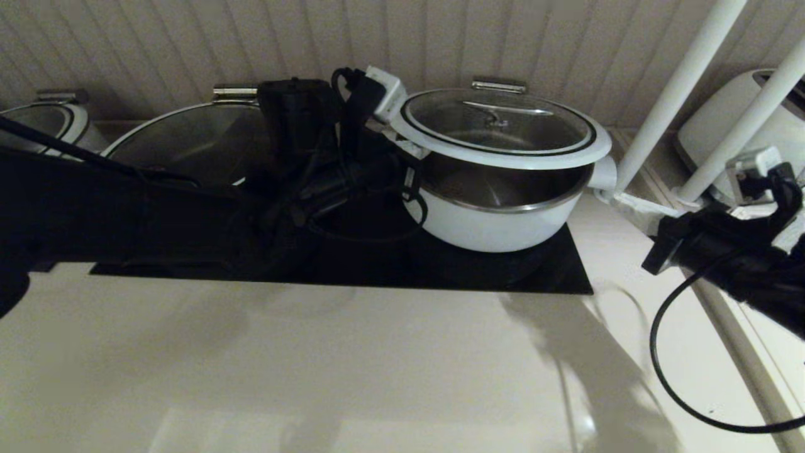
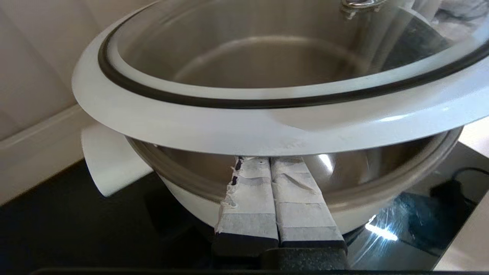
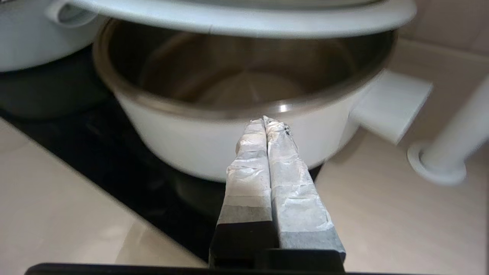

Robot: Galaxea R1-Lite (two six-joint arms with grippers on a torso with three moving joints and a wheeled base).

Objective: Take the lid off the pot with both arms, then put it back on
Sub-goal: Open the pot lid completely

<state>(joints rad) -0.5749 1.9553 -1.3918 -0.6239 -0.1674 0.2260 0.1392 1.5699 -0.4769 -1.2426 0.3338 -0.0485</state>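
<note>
The lid (image 1: 503, 153), glass with a white rim and a steel bar handle (image 1: 503, 111), hangs above the white pot (image 1: 497, 221) with an open gap at the front. My left gripper (image 1: 409, 148) is shut, its taped fingers (image 2: 294, 191) pressed up under the lid's left rim (image 2: 229, 126), over the pot's steel inside (image 2: 198, 172). My right gripper (image 1: 613, 200) is shut and empty. Its tips (image 3: 265, 120) are level with the pot's rim (image 3: 183, 109), beside the right knob (image 3: 389, 103) and below the lid (image 3: 248, 19). I cannot tell if the lid's far edge rests on the pot.
The pot stands on a black cooktop (image 1: 377, 277). A second lidded pot (image 1: 182, 135) is behind my left arm, a third one (image 1: 44, 116) at far left. White poles (image 1: 679, 94) and a white toaster (image 1: 742, 119) crowd the right. A black cable (image 1: 666, 371) loops over the counter.
</note>
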